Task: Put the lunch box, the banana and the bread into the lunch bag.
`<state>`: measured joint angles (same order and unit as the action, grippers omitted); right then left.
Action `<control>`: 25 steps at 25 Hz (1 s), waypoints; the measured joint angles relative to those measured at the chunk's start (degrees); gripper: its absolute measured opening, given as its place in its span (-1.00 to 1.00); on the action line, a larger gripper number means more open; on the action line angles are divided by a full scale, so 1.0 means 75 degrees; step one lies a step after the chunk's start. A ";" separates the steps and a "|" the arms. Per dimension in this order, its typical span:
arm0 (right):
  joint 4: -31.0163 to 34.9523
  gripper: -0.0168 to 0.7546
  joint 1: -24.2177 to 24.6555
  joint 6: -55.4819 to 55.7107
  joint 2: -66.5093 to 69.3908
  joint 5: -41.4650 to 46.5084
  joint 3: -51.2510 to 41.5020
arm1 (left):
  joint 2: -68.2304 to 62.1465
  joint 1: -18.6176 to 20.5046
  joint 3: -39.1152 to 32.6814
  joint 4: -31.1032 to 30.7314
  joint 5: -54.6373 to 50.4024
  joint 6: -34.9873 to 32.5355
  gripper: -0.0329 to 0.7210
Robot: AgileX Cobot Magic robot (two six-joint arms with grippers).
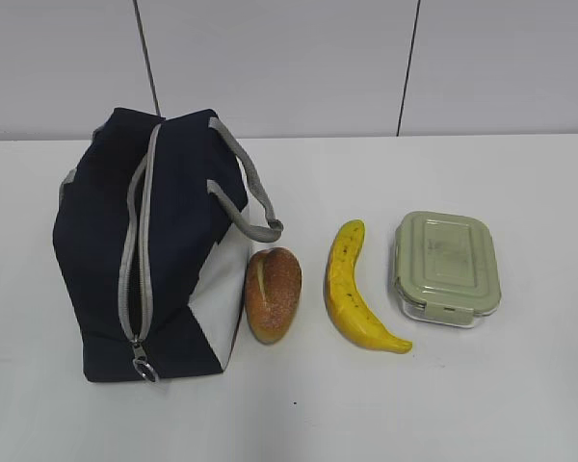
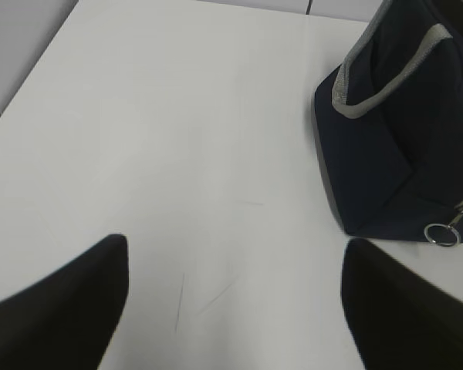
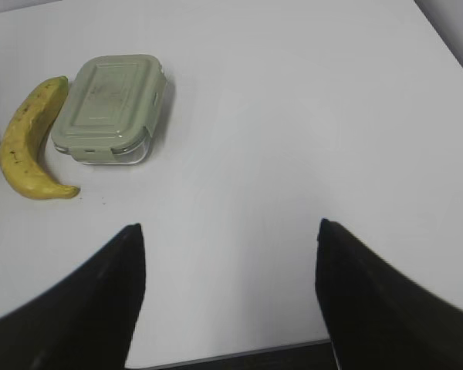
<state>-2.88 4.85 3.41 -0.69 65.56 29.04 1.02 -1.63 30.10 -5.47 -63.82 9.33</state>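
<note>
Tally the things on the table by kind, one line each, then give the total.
Bags: 1, the lunch bag
Containers: 1, the lunch box
Fruit: 1, the banana
Bread: 1, the bread
Total: 4

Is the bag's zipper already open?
Yes, in the exterior view the grey zipper on the bag is open, its two edges parted, with the ring pull at the near end.
</note>
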 joint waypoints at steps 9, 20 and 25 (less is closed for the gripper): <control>0.0000 0.37 0.0000 0.0000 0.0000 0.0000 0.0000 | 0.0000 0.0000 0.0000 0.0000 0.0000 0.0000 0.57; 0.0000 0.37 0.0000 0.0000 0.0000 0.0000 0.0000 | 0.0000 0.0000 0.0000 -0.0069 0.0000 0.0000 0.57; 0.0000 0.37 0.0000 0.0000 0.0000 0.0000 0.0000 | 0.0000 0.0000 0.0000 -0.0069 0.0000 0.0000 0.57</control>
<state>-2.88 4.85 3.41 -0.69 65.56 29.04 1.02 -1.63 30.10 -5.98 -63.82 9.33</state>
